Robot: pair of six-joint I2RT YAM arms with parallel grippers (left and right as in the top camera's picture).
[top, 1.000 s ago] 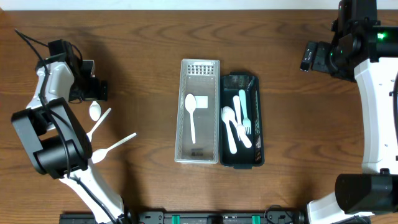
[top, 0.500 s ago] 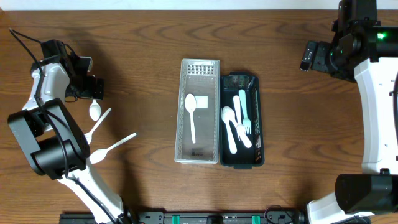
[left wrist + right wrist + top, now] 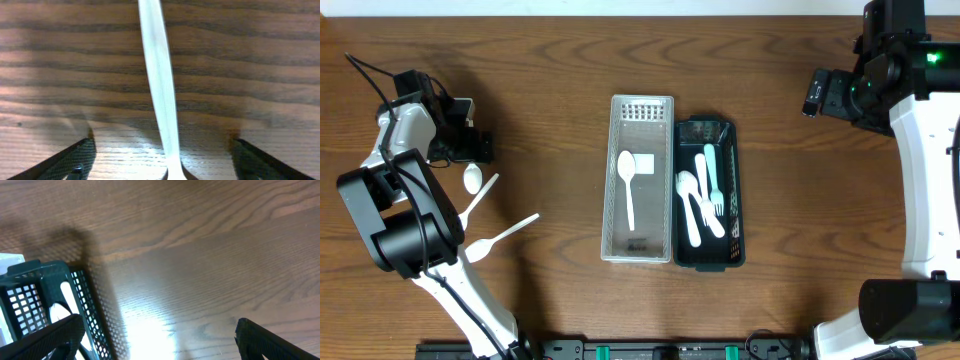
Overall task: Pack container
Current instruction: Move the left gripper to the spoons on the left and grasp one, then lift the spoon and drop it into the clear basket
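Spoon of white plastic (image 3: 159, 85) lies on the brown wooden table (image 3: 560, 90) at its left side, its handle midway between the wide-spread fingers of the left pincer (image 3: 160, 162), touching neither. Right pincer (image 3: 156, 340) gapes, holding nothing, near a dark green mesh basket (image 3: 40, 269).

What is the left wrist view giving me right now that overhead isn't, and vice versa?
Only left wrist: a white handle centred between the open fingers of the left gripper, touching neither. Only overhead: the clear tray holding one spoon, the dark basket of cutlery, the right arm, and the loose white utensils spread near the left gripper. Both: the wooden table and the left gripper over those utensils; which piece that handle belongs to, I cannot tell.
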